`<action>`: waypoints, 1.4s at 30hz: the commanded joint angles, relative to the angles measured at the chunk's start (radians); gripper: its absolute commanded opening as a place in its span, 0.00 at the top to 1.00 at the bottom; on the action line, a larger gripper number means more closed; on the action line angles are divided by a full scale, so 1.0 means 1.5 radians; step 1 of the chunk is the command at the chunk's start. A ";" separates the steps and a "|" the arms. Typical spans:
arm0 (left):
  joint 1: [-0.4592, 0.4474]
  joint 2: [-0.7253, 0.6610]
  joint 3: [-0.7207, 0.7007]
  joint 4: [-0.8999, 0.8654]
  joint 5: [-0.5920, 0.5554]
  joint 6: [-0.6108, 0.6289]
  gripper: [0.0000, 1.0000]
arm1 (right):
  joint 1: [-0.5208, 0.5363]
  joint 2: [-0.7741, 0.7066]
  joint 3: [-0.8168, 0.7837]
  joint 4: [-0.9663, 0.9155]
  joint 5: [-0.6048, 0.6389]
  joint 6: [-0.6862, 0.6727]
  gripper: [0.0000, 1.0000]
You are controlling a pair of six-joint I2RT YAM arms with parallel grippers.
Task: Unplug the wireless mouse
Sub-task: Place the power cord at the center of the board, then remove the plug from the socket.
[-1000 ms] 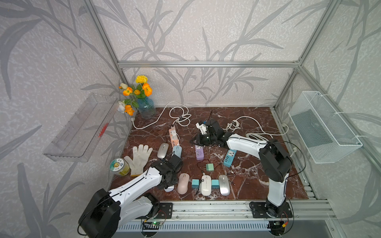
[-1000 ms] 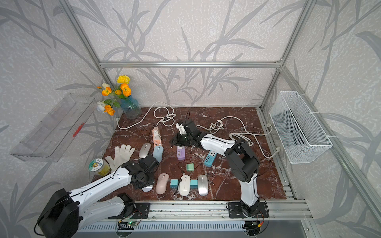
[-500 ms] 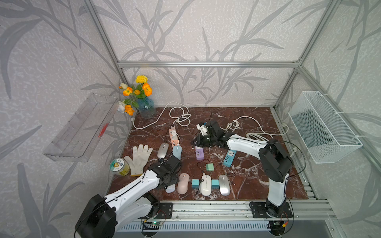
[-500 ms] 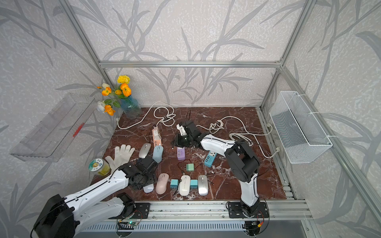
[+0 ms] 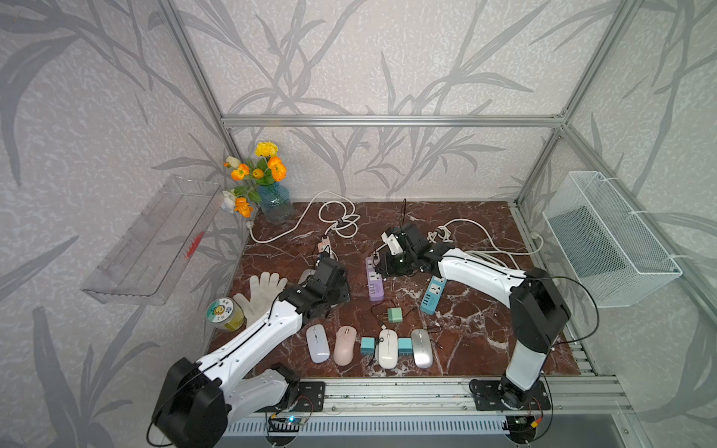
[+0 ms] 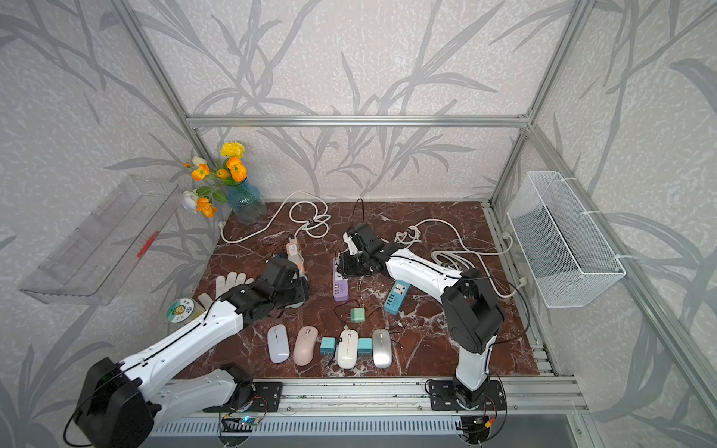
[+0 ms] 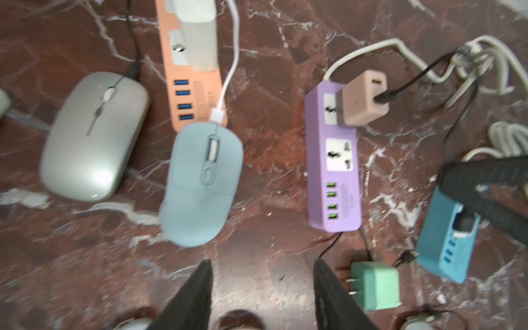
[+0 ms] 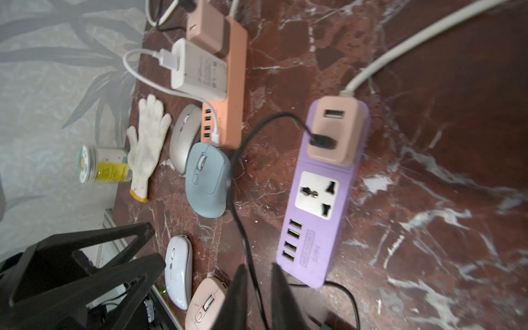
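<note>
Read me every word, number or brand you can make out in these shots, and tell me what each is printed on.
Nothing can be read as text.
purple power strip: label beside its USB ports, too blurred.
white charger: fine grey print on its face, too small.
jar: round lid sticker and yellow side label, too small.
orange power strip: faint marking by its USB ports, blurred.

Left arm (image 5: 252,341) and right arm (image 5: 477,271) are found clad in white shells, with black joint housings. Thin black cables (image 5: 248,336) are routed along the links. Black base plates (image 5: 508,395) are fitted beneath. The left gripper (image 7: 261,263) is fitted with black tapered fingers (image 7: 191,297).
</note>
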 commanded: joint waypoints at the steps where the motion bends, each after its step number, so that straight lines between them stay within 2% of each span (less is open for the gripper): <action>1: 0.012 0.064 0.026 0.117 0.074 0.006 0.52 | -0.003 -0.031 0.037 -0.094 0.086 -0.052 0.66; 3: 0.022 0.107 0.033 0.148 0.091 -0.033 0.63 | -0.002 -0.027 0.064 -0.130 0.124 -0.067 0.60; 8: 0.057 0.197 0.017 0.309 0.194 -0.097 0.88 | 0.004 0.020 0.160 -0.204 0.193 -0.089 0.48; 11: 0.073 0.229 -0.008 0.404 0.233 -0.146 1.00 | 0.006 0.075 0.243 -0.259 0.223 -0.085 0.46; 14: 0.084 0.253 -0.026 0.477 0.265 -0.175 1.00 | 0.007 0.133 0.328 -0.305 0.241 -0.076 0.45; 22: 0.097 0.312 -0.048 0.583 0.348 -0.230 1.00 | 0.014 0.291 0.559 -0.442 0.255 -0.072 0.46; 32: 0.098 0.362 -0.058 0.587 0.352 -0.235 1.00 | 0.025 0.443 0.791 -0.574 0.269 -0.090 0.46; 36: 0.099 0.376 -0.063 0.597 0.355 -0.238 1.00 | 0.026 0.479 0.833 -0.602 0.271 -0.092 0.46; 42: 0.099 0.382 -0.072 0.594 0.348 -0.239 1.00 | 0.027 0.499 0.837 -0.605 0.265 -0.096 0.48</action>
